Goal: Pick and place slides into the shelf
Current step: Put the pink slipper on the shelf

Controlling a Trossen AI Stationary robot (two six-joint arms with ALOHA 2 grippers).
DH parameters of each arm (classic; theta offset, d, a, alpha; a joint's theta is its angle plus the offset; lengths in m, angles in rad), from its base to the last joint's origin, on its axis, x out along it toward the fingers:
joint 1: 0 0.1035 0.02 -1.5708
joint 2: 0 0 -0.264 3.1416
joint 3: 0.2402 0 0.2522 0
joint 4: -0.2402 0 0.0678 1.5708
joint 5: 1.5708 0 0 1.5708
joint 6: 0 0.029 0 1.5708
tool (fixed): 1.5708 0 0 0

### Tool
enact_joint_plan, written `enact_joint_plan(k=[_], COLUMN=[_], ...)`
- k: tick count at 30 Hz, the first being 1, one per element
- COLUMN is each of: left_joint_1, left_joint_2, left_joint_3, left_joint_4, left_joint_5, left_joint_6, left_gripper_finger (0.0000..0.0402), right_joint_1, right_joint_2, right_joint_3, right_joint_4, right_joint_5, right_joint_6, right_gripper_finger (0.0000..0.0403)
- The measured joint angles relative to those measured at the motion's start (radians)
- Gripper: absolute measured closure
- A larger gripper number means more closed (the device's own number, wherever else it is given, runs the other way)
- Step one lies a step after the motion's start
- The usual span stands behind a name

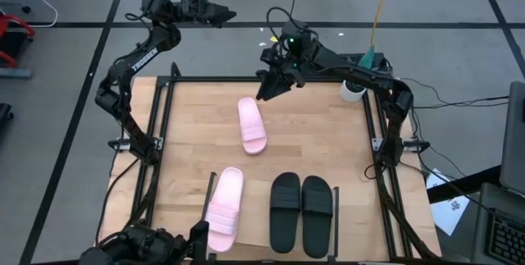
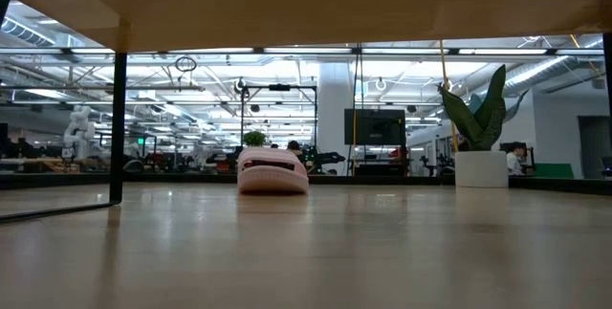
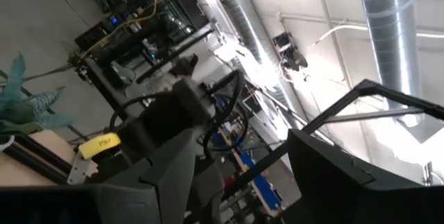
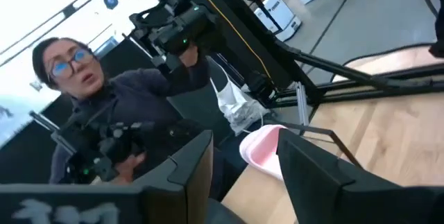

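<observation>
High view: right end effector point(image 1: 264, 94) apart above pink slide point(image 1: 252, 124), upper centre; risks mis-grip if closing early.

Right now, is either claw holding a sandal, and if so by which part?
Nothing is held. The right claw hangs open just past the end of the lone pink sandal without touching it. The left claw is raised beyond the table, open and empty.

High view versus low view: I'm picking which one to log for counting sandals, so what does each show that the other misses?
Only the high view shows the black pair, the second pink slide, both arms and the right tool hovering near the far pink slide. Only the low view shows the room behind. Both share that far pink slide on the wooden board.
</observation>
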Motion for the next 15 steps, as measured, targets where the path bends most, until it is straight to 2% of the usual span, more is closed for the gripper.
enact_joint_plan(k=[3,7,15], left_joint_1=[0.000,0.000,0.000], left_joint_2=[0.000,0.000,0.000], left_joint_3=[0.000,0.000,0.000], left_joint_4=[0.000,0.000,0.000], left_joint_5=[0.030,0.064,0.073], left_joint_6=[0.000,0.000,0.001], left_gripper_finger=[0.0174,0.0174,0.0174], right_joint_1=[0.009,0.010,0.017], right_joint_2=[0.000,0.000,0.000], right_joint_3=[0.000,0.000,-0.001], right_joint_4=[0.000,-0.003,-0.008], right_joint_5=[-0.001,0.000,-0.001], right_joint_6=[-0.013,0.056,0.070], right_gripper_finger=[0.0252,0.0252,0.0252])
